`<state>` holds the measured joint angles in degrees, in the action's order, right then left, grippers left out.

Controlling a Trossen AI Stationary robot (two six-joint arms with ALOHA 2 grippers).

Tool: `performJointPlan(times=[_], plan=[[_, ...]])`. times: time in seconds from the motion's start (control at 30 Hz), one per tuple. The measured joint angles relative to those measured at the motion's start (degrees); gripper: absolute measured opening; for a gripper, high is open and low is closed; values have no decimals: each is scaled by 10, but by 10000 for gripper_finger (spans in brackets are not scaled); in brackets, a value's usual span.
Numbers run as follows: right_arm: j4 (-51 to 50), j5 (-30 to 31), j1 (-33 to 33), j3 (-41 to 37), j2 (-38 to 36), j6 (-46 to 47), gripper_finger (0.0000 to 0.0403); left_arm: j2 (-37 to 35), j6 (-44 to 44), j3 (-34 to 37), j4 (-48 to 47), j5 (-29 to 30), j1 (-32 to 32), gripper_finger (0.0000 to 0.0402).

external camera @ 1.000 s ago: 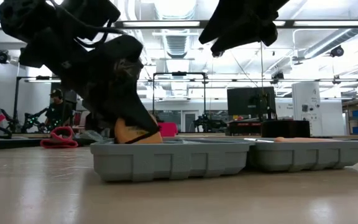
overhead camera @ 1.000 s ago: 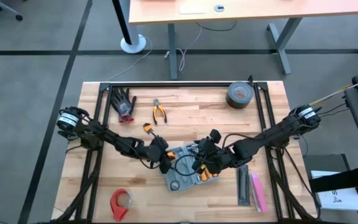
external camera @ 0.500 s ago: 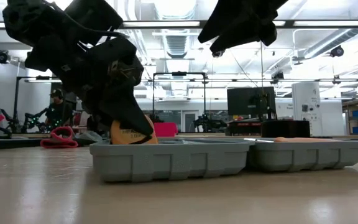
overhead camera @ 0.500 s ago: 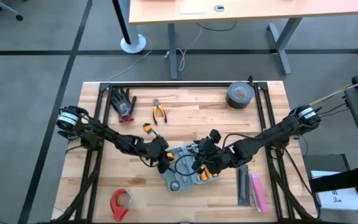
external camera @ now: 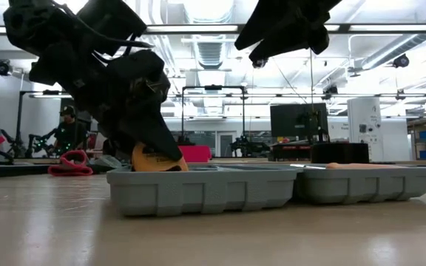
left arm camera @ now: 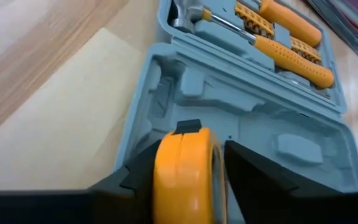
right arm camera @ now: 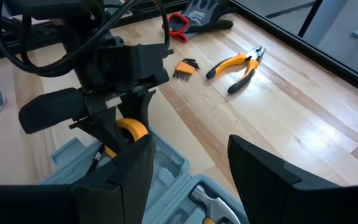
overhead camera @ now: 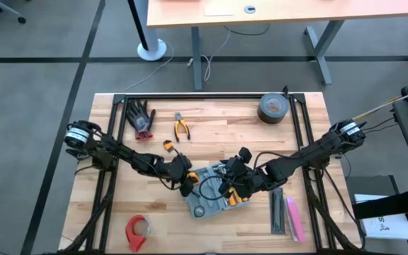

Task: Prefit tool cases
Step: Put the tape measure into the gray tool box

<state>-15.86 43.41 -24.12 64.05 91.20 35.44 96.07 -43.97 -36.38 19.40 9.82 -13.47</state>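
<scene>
Two arms meet over the middle of my bench [overhead camera: 211,134], toward its front edge, where the open blue-grey plastic tool case [overhead camera: 205,193] with its moulded grey tray lies flat.

From the left edge, the left gripper [left arm camera: 188,163] reaches down into the case's left half. Between its dark fingers [left arm camera: 253,180] stands a round yellow tape measure [left arm camera: 184,177], upright on its edge in a recess of the tray. In the left wrist view a thin gap shows on each side of the yellow body, so I read the fingers as slackened around it rather than pinching it; I cannot tell if one pad touches. In the low view the tape measure's lower rim sits below the tray wall.

Further along the case, the right half holds a hammer [left arm camera: 191,14] with a steel head and yellow-handled screwdrivers [left arm camera: 294,53] in their slots.

Above that half hangs the right gripper [right arm camera: 188,163], fingers partly open with nothing between them, clear of the tray.

Near the bench's back edge lie a black and red glove [overhead camera: 141,117], yellow-handled pliers [overhead camera: 181,127] and a dark roll of tape [overhead camera: 272,108]. At the front left corner sits a red tape dispenser [overhead camera: 137,231]; near the front right corner lie narrow black and pink bars [overhead camera: 287,216].
</scene>
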Motion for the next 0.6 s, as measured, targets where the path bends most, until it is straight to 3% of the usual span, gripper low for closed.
performJointPlan(times=[0.33,0.6], plan=[[2,0,1,0,0,0,186,0,26,-6,1,23,1,233],[3,0,1,0,0,0,186,0,33,-20,0,20,1,242]])
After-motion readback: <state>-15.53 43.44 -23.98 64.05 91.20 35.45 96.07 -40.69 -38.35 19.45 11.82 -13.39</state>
